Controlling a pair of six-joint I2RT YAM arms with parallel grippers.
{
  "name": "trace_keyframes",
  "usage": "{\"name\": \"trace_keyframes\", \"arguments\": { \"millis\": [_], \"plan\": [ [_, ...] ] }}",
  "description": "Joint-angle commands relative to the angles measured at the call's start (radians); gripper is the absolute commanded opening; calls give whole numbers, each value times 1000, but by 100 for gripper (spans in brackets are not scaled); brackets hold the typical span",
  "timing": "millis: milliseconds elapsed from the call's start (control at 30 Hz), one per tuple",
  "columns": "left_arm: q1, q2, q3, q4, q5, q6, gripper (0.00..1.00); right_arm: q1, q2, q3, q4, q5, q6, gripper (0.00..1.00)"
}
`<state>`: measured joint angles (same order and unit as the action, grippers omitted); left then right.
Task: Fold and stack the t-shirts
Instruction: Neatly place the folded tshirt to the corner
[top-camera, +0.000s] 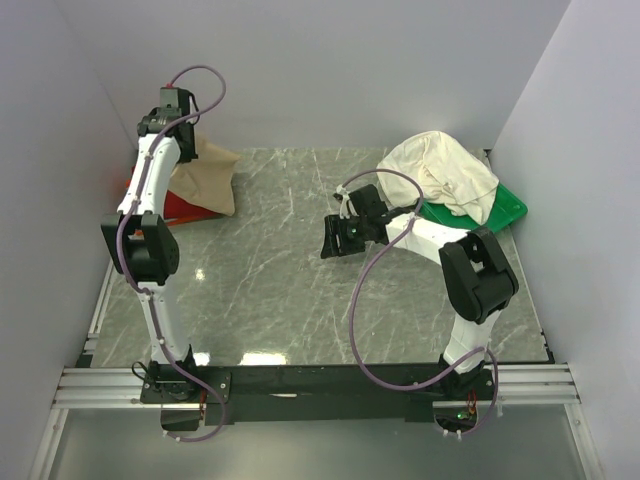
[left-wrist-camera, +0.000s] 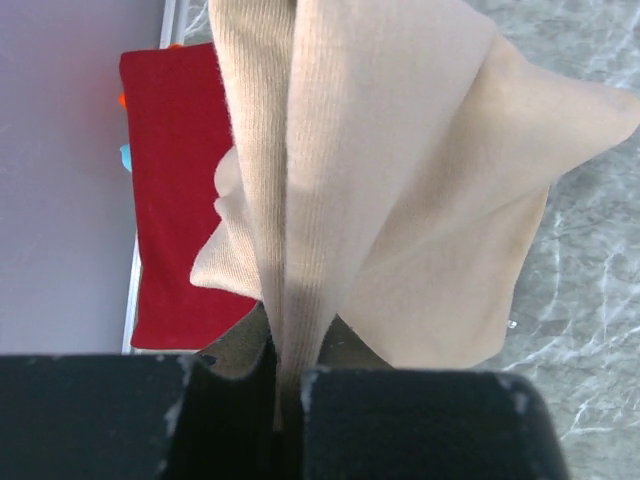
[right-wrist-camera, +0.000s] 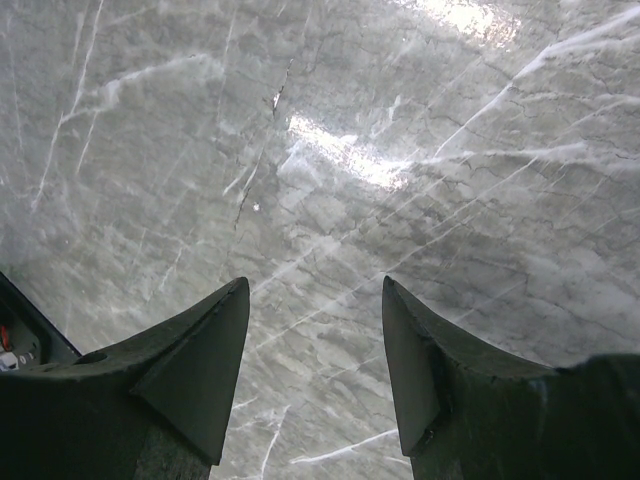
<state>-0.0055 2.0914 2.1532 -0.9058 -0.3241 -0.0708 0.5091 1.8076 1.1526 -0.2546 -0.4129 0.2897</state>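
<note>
Left fingers (left-wrist-camera: 230, 420) clamp the tan t-shirt (left-wrist-camera: 420, 200) between them; right fingers (right-wrist-camera: 200, 370) stand apart above the table (right-wrist-camera: 350, 150).

A robotics lab test cell is shown, not a home. A marble-patterned table (top-camera: 290, 290) is enclosed by plain pale walls (top-camera: 330, 70) at 9, 12 and 3 o'clock. A left arm (top-camera: 145, 240) and a right arm (top-camera: 470, 270) are bolted to an aluminium rail (top-camera: 320, 385) at 6 o'clock, with loose cables (top-camera: 358, 310) looped along them. A tan t-shirt (top-camera: 208, 175) is seen at 10 o'clock and a cream t-shirt (top-camera: 440, 168) over a green tray (top-camera: 512, 208) at 2 o'clock.
</note>
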Motion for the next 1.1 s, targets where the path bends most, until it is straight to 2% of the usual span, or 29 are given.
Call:
{"name": "trace_keyframes", "arguments": {
  "millis": [0,300,633,700,733,767,800,867,967,1067],
  "plan": [
    [42,-54,36,25,32,17,0,2,-74,-10,25,-15,-7,63],
    [151,-18,-4,71,75,12,0,3,-96,-21,26,-15,-11,63],
    [220,53,8,81,108,-20,2,0,-108,-30,21,-15,-15,63],
    [234,71,29,67,80,-44,28,2,-110,-30,21,-14,-17,63],
    [239,79,40,42,70,-72,44,2,-110,-31,20,-13,-17,63],
    [239,84,54,33,36,-86,73,2,-116,-33,21,-13,-17,64],
    [240,87,77,25,13,-96,80,0,-117,-34,21,-13,-17,65],
    [239,72,83,22,-16,-125,87,0,-132,-37,20,-7,-17,65],
    [236,-23,50,54,-59,-171,92,2,-155,-44,18,0,-15,66],
    [219,-132,-69,117,-89,-233,93,2,-181,-50,14,11,-12,66]
  ]
}}
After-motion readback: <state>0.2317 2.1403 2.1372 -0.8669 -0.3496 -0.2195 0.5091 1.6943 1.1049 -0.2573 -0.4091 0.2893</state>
